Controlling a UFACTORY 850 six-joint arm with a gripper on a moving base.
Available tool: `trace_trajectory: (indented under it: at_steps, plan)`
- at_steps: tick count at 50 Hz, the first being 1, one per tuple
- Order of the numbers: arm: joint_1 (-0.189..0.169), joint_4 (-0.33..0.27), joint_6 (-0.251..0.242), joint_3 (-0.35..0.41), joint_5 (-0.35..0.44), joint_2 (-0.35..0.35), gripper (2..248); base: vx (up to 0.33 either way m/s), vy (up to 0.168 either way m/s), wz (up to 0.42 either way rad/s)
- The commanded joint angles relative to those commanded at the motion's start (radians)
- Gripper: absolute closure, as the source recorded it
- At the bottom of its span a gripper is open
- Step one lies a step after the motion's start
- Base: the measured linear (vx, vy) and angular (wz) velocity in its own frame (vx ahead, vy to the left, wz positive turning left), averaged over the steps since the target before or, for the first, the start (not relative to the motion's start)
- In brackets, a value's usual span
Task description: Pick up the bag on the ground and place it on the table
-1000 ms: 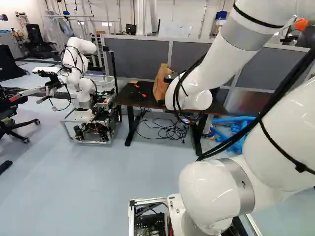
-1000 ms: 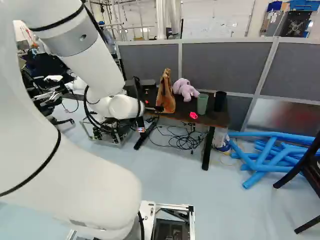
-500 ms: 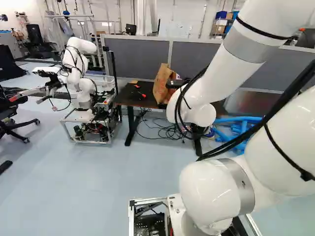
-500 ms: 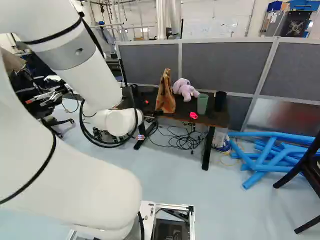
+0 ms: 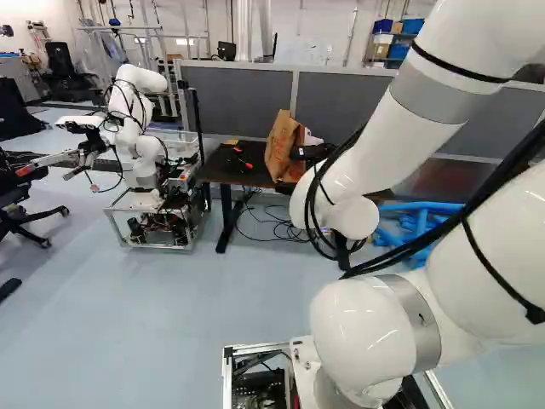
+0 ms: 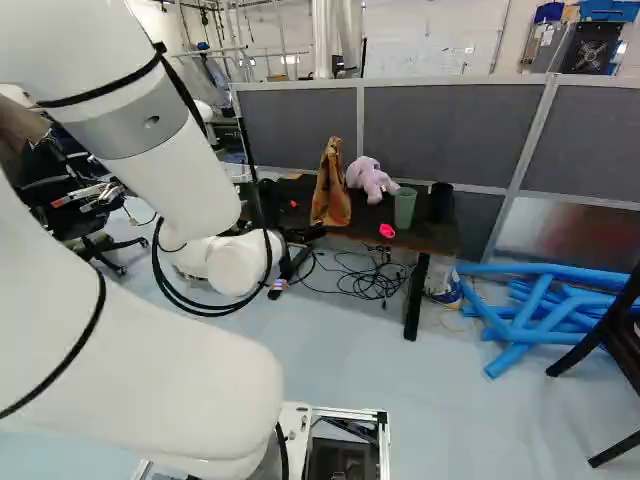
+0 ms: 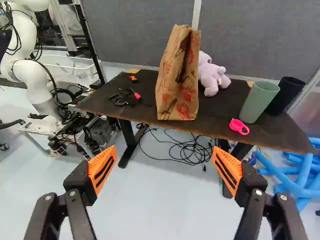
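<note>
Room: a pale blue floor (image 5: 153, 324), with a grey partition (image 6: 430, 130) behind one dark-topped table (image 7: 220, 115). We count one brown paper bag (image 7: 177, 80), standing upright on the table close to its near edge; red print shows on its side.

Also on the tabletop, we record one lilac plush toy (image 7: 211, 75) just beside the bag, then two cups: one green (image 7: 258, 102), one black (image 7: 286, 95), side by side. One pink ring-shaped piece (image 7: 239, 126) lies near the green cup. On the bag's other side we note one red-tipped tool (image 7: 136, 95) among small black items, and one small orange piece (image 7: 133, 78).

Gripper (image 5: 312, 152): one, two fingers, each with an orange pad (image 7: 101, 170). We read them in the wrist view as spread wide, holding nothing; the bag is ahead of them, well apart.

Under the table: one tangle of black cables (image 7: 187, 152) on the floor. Past the cup end lies a pile of blue tubes (image 6: 545, 300); we cannot tell how many. At the left of the left base view we log one other white arm (image 5: 132, 111) on a wheeled-looking frame.
</note>
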Motion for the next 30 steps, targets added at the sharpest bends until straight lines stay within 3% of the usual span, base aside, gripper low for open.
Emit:
trace_trajectory:
  at_steps: [30]
  plan:
    - [0.0,0.003,0.0,0.03,0.048,0.009,3,0.0,0.0,0.0]
